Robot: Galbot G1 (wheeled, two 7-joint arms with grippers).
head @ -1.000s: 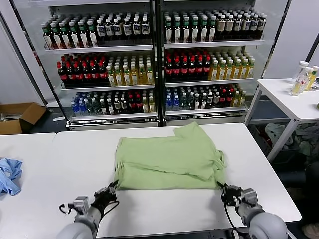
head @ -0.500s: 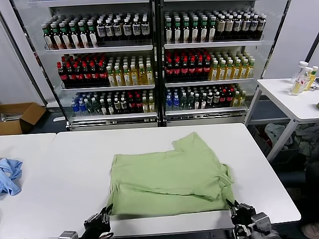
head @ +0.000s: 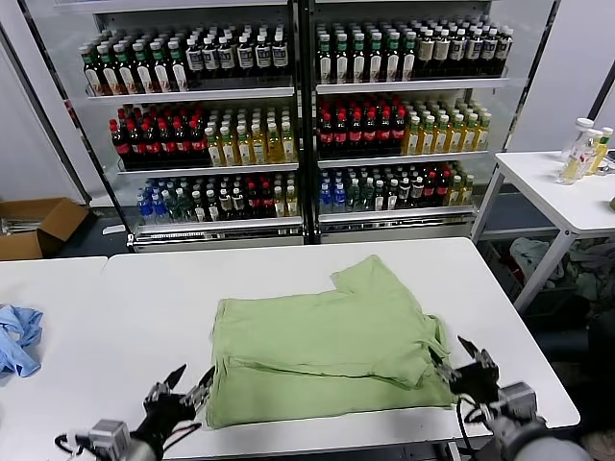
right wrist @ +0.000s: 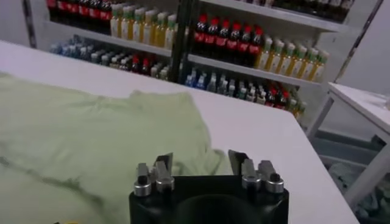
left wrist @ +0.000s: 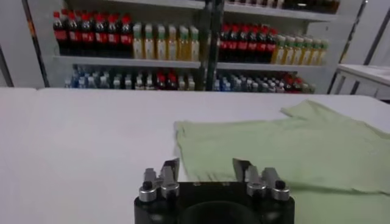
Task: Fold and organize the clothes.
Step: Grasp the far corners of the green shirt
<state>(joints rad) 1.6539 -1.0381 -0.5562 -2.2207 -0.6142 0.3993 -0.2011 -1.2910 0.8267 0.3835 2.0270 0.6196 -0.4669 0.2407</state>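
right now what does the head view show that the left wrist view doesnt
Only the head view: the blue cloth at the table's left edge, the cardboard box on the floor, the right pincer open at the shirt's near right corner, and the side table with bottles.

Only the left wrist view: the left pincer from behind, open, with nothing between its fingers.

Both: the folded green polo shirt on the white table, the drinks shelves behind, and the left pincer at the shirt's near left corner.

Black left gripper [head: 179, 392], black right gripper [head: 468, 361] (silver screws), grey rounded arms, thin black cables
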